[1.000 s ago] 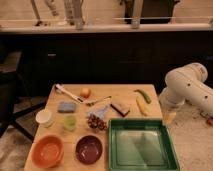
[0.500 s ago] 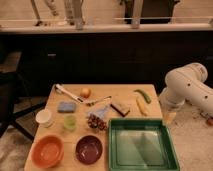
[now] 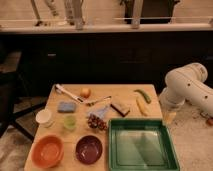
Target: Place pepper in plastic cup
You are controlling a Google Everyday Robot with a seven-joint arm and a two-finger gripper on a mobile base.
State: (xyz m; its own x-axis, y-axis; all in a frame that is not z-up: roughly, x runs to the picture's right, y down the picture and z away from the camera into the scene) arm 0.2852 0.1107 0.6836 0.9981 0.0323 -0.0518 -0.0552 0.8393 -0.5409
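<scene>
The slim dark green pepper (image 3: 143,95) lies on the wooden table (image 3: 125,91) near its far right corner. A pale yellow banana-shaped piece (image 3: 141,106) lies just beside it. A small pale green plastic cup (image 3: 69,122) stands upright at the table's left, next to a white cup (image 3: 44,117). My white arm (image 3: 187,87) bends in from the right. My gripper (image 3: 170,117) hangs at the arm's lower end, off the table's right edge, to the right of and nearer than the pepper and apart from it.
A green tray (image 3: 115,150) fills the front right. An orange bowl (image 3: 48,151) and a purple bowl (image 3: 89,149) stand at the front left. A blue sponge (image 3: 66,106), a brush (image 3: 66,92), an orange fruit (image 3: 85,92), a brown block (image 3: 120,107) and grapes (image 3: 97,123) lie mid-table.
</scene>
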